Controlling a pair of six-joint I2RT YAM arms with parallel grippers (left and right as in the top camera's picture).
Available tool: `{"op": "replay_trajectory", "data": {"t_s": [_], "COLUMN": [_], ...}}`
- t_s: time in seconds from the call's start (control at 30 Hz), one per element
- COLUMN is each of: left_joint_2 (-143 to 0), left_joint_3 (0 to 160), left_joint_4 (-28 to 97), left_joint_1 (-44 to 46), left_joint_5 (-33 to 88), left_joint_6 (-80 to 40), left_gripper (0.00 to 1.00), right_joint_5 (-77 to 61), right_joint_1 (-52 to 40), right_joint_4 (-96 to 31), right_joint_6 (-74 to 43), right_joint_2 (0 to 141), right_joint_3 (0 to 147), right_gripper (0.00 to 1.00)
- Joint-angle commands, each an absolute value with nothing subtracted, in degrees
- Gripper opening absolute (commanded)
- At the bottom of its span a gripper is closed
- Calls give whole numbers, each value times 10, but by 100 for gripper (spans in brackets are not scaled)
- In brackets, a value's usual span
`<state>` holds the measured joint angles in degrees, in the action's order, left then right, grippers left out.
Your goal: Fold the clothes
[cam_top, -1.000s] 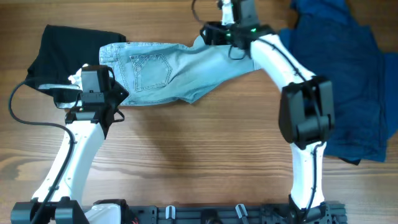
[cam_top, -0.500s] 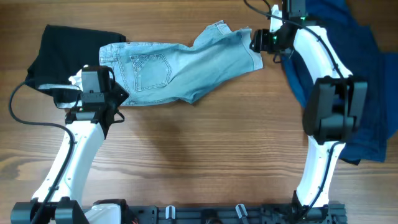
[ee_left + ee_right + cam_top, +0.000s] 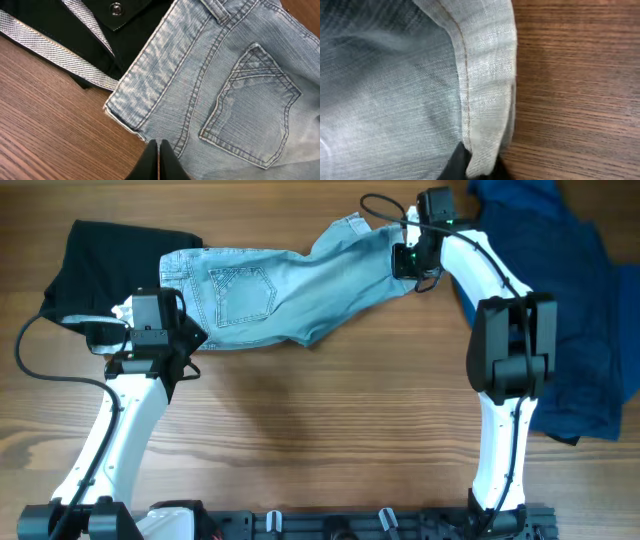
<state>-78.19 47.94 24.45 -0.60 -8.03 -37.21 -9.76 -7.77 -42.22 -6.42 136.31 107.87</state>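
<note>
The pale-blue denim shorts lie spread across the far middle of the table, back pocket up and waistband to the left. My right gripper is shut on the hem of the right leg, and the folded hem edge sits between its fingers. My left gripper is shut, its tips at the lower corner of the waistband with no cloth visibly between them. In the overhead view the left gripper sits at the shorts' near left corner.
A black garment with white trim lies under the shorts' left end. A dark blue garment is spread at the far right, behind the right arm. Bare wood fills the near half of the table.
The right arm swung off to the right, came back to the leg hem and shut on it. The shorts' right leg now lies spread wider. The left arm has not moved.
</note>
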Motion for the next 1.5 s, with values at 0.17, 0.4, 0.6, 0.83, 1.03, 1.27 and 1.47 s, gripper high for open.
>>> {"op": "replay_trajectory", "data": {"t_s": [0.17,0.4,0.6,0.83,1.03,1.27,1.47], "left_joint_2": [-776,-779,-842,-1034,-1077,-1077,-1077], "left_joint_3": [481,481,481,481,481,481,481], "left_joint_4": [245,226,14,-106,-133,-124,-120], "left_joint_1": [-5,-5,39,42,42,43,43], "left_joint_5": [-80,-48,39,56,3,6,6], "left_joint_6": [-378,-377,-270,-222,-229,-229,-229], "left_gripper": [4,4,10,8,4,4,4], "right_joint_5": [-98,-99,-117,-170,-250,-234,-218], "right_joint_1": [-19,15,15,15,8,-119,-135], "right_joint_4": [-525,-633,-694,-702,-662,-544,-529], "right_joint_6": [-111,-99,-83,-30,-17,-97,-122], "right_joint_2": [1326,1216,1205,1197,1172,1171,1171], "right_joint_3": [1074,1074,1073,1074,1073,1074,1074], "right_gripper": [4,4,4,4,4,4,4]}}
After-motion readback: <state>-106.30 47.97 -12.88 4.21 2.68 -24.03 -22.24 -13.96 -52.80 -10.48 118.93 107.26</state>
